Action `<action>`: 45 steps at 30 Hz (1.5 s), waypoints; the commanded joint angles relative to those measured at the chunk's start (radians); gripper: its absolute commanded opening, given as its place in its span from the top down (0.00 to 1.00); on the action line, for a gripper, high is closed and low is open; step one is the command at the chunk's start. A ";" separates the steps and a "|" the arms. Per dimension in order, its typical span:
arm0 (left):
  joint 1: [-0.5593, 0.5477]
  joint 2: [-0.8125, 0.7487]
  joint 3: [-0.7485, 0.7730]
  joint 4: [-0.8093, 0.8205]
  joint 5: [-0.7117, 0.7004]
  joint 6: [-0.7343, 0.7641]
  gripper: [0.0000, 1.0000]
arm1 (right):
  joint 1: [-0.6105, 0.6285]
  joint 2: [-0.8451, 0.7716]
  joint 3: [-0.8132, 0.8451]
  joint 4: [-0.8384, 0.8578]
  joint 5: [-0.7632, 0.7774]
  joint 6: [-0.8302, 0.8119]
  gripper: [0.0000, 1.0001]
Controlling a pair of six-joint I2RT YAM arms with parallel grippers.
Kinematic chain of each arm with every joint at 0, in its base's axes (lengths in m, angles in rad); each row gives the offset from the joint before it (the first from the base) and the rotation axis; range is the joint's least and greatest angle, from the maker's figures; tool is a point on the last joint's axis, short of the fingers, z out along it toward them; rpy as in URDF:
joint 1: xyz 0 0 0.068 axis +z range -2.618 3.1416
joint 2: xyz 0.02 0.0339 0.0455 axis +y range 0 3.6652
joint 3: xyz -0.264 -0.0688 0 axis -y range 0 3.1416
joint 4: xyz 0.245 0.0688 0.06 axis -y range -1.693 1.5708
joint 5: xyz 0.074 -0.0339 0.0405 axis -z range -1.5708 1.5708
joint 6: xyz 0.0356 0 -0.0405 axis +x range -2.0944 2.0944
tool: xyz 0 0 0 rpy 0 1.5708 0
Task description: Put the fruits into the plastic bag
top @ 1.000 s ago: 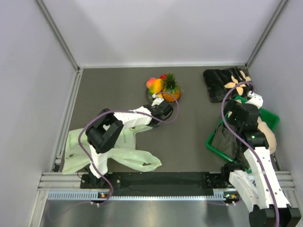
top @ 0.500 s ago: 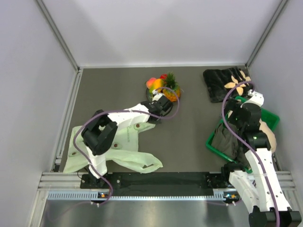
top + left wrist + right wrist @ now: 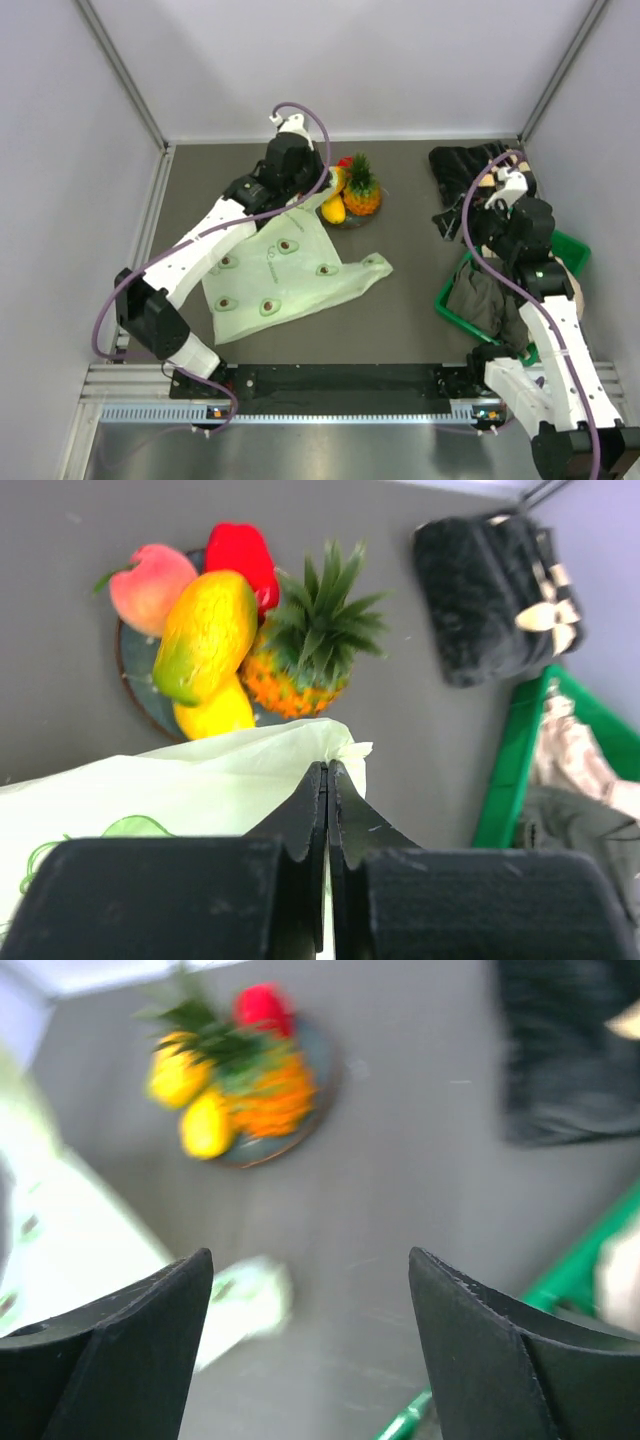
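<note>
The fruits sit heaped on a small grey plate point(image 3: 352, 219): an orange pineapple point(image 3: 362, 192) point(image 3: 300, 660), a yellow-red mango point(image 3: 205, 635), a pink-orange one point(image 3: 150, 585), a red round one point(image 3: 242, 555) and a yellow piece point(image 3: 333, 210). The pale green plastic bag point(image 3: 280, 270) hangs from my left gripper, slanting from the plate toward the near left. My left gripper point(image 3: 318, 197) point(image 3: 328, 770) is shut on the bag's top edge point(image 3: 200, 780), right beside the plate. My right gripper point(image 3: 478, 212) point(image 3: 310, 1251) hangs open and empty over bare table to the right of the fruits point(image 3: 240, 1090).
Black clothes point(image 3: 470, 170) lie at the back right. A green basket point(image 3: 560, 250) with more clothes stands at the right edge, close under the right arm. One bag handle loop point(image 3: 375, 265) points toward the table's middle. Walls close in the left, back and right.
The left gripper shut on the bag's edge, then lifted it high above the table. The right gripper swung toward the back and its jaws narrowed slightly.
</note>
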 commanded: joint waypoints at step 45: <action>0.184 -0.148 0.101 0.197 0.610 -0.312 1.00 | 0.625 0.511 0.341 0.378 0.147 -0.182 0.45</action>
